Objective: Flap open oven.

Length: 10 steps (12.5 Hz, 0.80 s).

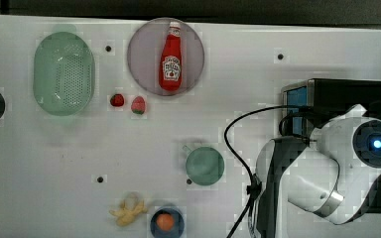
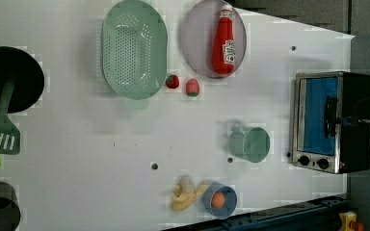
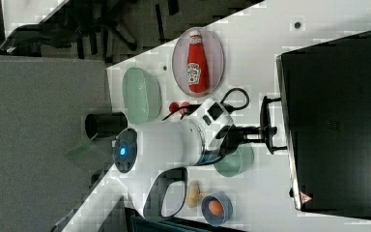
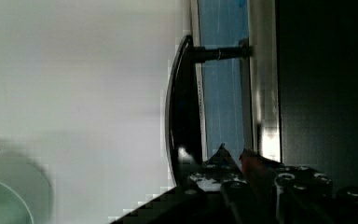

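The oven [image 2: 320, 120] stands at the left view's right, its blue glass door flat against the silver frame, knobs toward the bottom of that picture. Its black top [image 3: 338, 121] is broad in the right view, and in the top view the oven [image 1: 347, 94] lies partly under my arm. The bar handle [image 4: 182, 107] stands off the glass [image 4: 221, 93] on a short post. My gripper [image 4: 233, 156] is shut, its tips in the gap between the bar and the door, close to the bar. From the side, the gripper [image 3: 261, 130] reaches the handle [image 3: 266, 126].
A green mug [image 1: 205, 166] stands just in front of the oven door. Farther off are a ketchup bottle [image 1: 171, 57] on a plate, a green colander [image 1: 63, 73], two strawberries, a banana [image 1: 127, 210] and a blue bowl [image 1: 166, 223]. A black cable [image 1: 238, 144] loops beside the arm.
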Motion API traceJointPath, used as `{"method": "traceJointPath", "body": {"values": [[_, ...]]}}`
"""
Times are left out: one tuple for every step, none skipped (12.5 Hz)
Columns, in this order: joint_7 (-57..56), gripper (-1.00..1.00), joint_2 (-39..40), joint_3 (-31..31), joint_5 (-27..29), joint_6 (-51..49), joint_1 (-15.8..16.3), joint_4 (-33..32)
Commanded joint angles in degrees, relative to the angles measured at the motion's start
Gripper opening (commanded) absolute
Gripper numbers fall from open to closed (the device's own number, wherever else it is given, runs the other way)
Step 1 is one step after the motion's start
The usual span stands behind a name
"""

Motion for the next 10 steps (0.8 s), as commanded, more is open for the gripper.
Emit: {"method": "traceJointPath", "body": {"values": [[-2.78,-0.65,1.93,0.08,-0.06,3.03,0.43,0.07],[-2.79,-0.65,2.94,0.04,-0.06,4.21,0.43,0.03],[-2.8,-0.65,3.71,0.26,-0.06,4.82,0.47,-0.06],[-2.75,-0.65,4.18,0.7,-0.06,4.79,0.59,-0.26],[-2.47,-0.65,4.33,1.1,-0.08,4.84,0.71,-0.42],[-1.4,-0.65,4.33,1.45,-0.37,4.81,0.99,-0.47],[0.3,-0.65,4.33,1.65,-1.64,4.7,1.5,-0.68],[2.38,-0.65,4.33,1.93,-3.85,4.71,2.12,-0.87],[4.63,-0.65,4.33,2.17,-6.9,4.68,2.9,-1.03],[7.57,-0.65,4.37,2.43,-10.3,4.66,3.78,-1.24]]}}
